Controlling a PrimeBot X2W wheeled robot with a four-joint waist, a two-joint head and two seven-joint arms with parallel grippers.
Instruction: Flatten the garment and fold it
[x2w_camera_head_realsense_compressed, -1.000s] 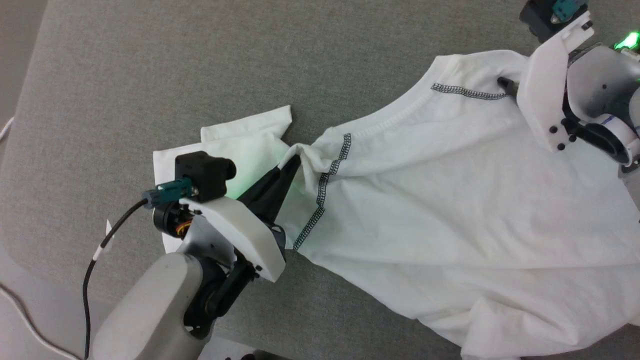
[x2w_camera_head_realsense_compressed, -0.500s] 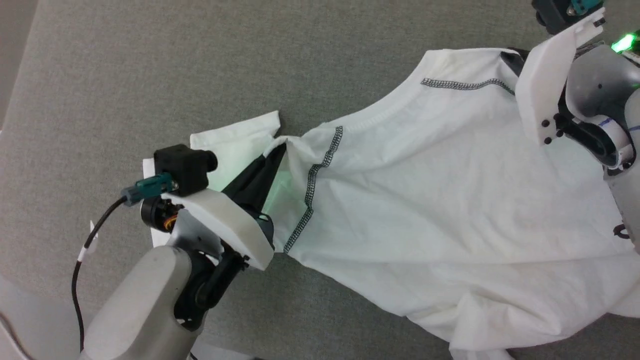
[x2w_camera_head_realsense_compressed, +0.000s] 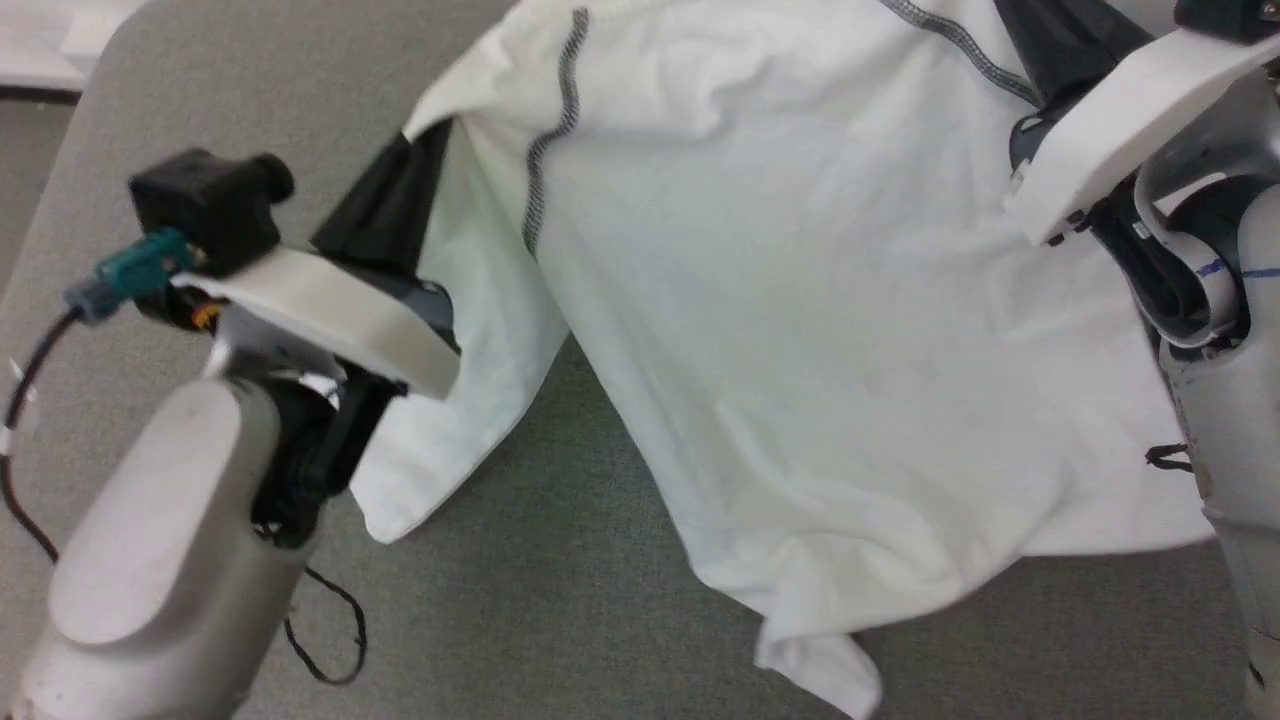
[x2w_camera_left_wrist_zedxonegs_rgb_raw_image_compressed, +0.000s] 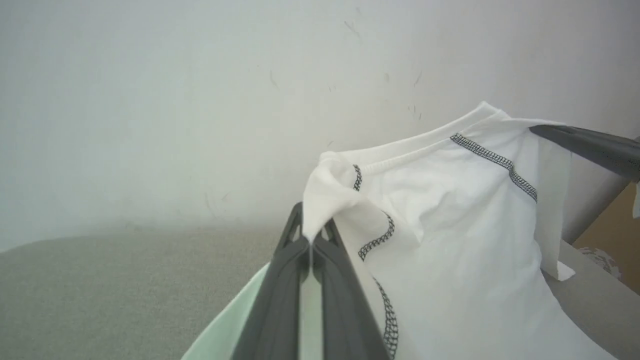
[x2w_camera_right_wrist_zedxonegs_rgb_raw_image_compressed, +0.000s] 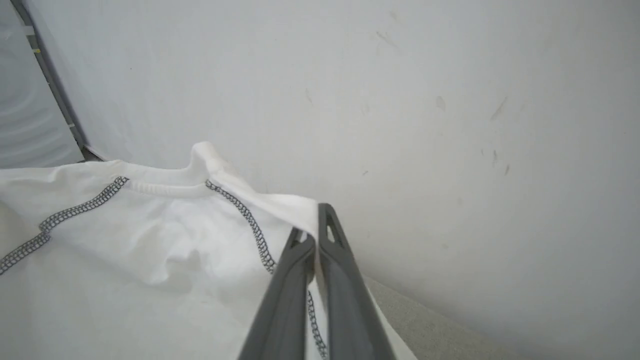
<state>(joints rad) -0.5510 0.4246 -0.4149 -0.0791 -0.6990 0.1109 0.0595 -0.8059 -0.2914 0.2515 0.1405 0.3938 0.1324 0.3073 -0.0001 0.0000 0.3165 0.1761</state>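
Observation:
The garment (x2w_camera_head_realsense_compressed: 800, 300), a white shirt with dark grey seam stitching, hangs lifted between my two grippers, its lower part draping onto the grey table. My left gripper (x2w_camera_head_realsense_compressed: 432, 140) is shut on the fabric at one shoulder, and a sleeve hangs below it. In the left wrist view the left gripper (x2w_camera_left_wrist_zedxonegs_rgb_raw_image_compressed: 311, 236) pinches a bunched fold of the garment (x2w_camera_left_wrist_zedxonegs_rgb_raw_image_compressed: 450, 225) beside the neckline. My right gripper (x2w_camera_head_realsense_compressed: 1045, 45) is shut on the other shoulder. In the right wrist view the right gripper (x2w_camera_right_wrist_zedxonegs_rgb_raw_image_compressed: 314, 229) clamps the garment (x2w_camera_right_wrist_zedxonegs_rgb_raw_image_compressed: 125, 250) by its edge near a seam.
The grey felt table (x2w_camera_head_realsense_compressed: 560, 600) lies under the shirt, its left edge (x2w_camera_head_realsense_compressed: 60, 130) close to my left arm. A black cable (x2w_camera_head_realsense_compressed: 330, 640) trails below the left forearm. A white wall (x2w_camera_left_wrist_zedxonegs_rgb_raw_image_compressed: 200, 100) stands behind the table.
My right gripper has shut on the shoulder. Both arms have raised the shirt off the table, so the sleeve now hangs. The head camera has shifted too.

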